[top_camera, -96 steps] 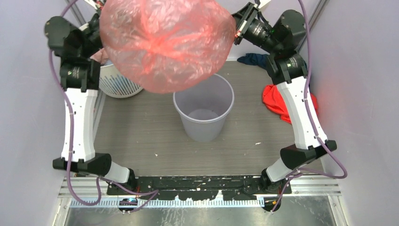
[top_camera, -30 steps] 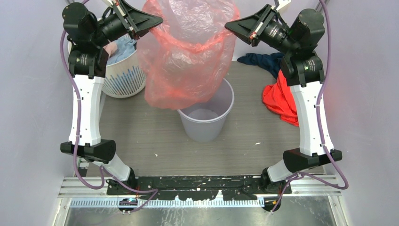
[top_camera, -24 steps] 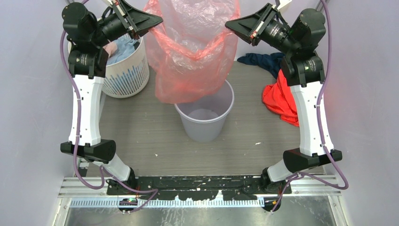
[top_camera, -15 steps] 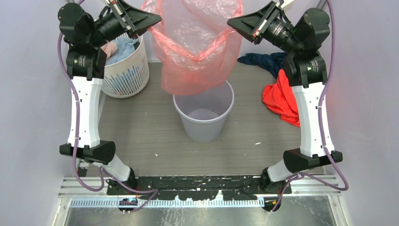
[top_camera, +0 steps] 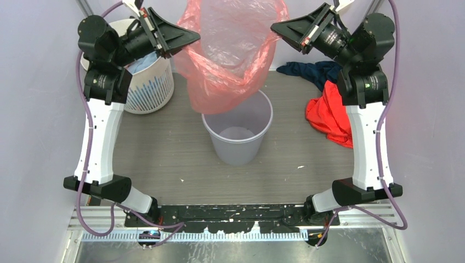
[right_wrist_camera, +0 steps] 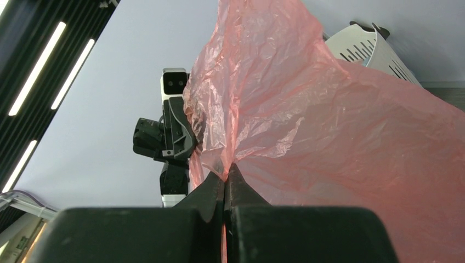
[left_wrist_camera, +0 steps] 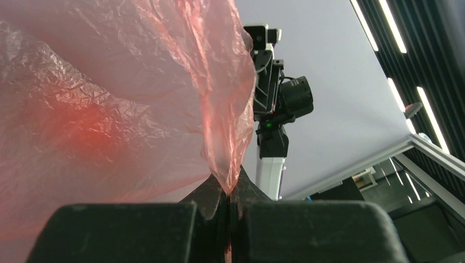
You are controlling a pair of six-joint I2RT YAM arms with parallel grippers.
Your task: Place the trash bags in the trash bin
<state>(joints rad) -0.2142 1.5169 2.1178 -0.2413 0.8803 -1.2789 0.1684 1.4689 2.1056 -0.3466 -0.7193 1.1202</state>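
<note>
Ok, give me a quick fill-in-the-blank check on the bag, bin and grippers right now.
1. The left gripper and right gripper are both ____ on the trash bag.
2. Below the hanging bag, the grey trash bin is ____ inside.
3. The white slotted basket stands beside the robot's ____ arm.
Missing words: shut; empty; left.

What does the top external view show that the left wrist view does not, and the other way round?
Only the top view: the grey trash bin on the floor, the white laundry basket, the red garment and the dark blue cloth. Only the left wrist view: the left gripper shut on an edge of the trash bag, seen close, and ceiling light strips. Both: that bag and the right arm.
</note>
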